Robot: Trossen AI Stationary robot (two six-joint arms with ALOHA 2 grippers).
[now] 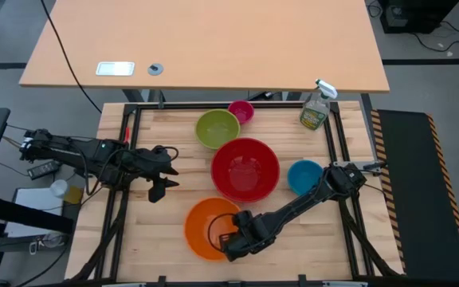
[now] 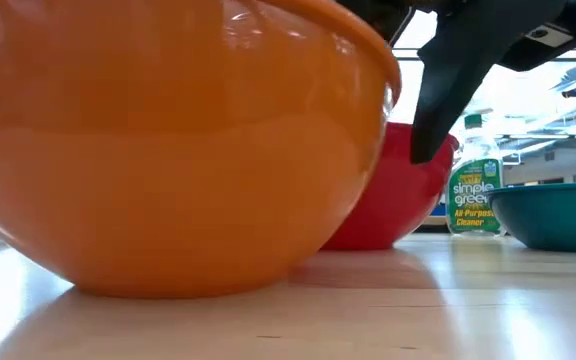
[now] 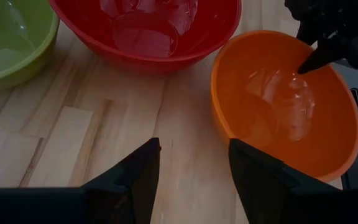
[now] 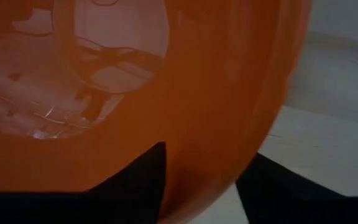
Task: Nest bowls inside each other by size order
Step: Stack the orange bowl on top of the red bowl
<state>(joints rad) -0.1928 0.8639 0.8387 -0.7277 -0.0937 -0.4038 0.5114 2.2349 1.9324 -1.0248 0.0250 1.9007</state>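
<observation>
The orange bowl stands upright on its base at the table's near middle. The red bowl stands just beyond it, with the blue bowl to the red one's right. The lime green bowl and the small pink bowl stand at the far side. My right gripper is open astride the orange bowl's near-right rim, with one finger inside and the other outside. My left gripper is open and empty above bare wood, left of the red bowl. My right gripper stands with one finger on each side of the orange bowl's wall, coming from the table's right and slanting down. In the low view the outer finger shows a small gap from the wall. I cannot tell whether the inner finger touches it.
A clear spray bottle stands at the table's far right corner. Black frame rails run along the table's edges. A tan desk lies beyond the far edge. There is bare wood between my left gripper and the orange bowl.
</observation>
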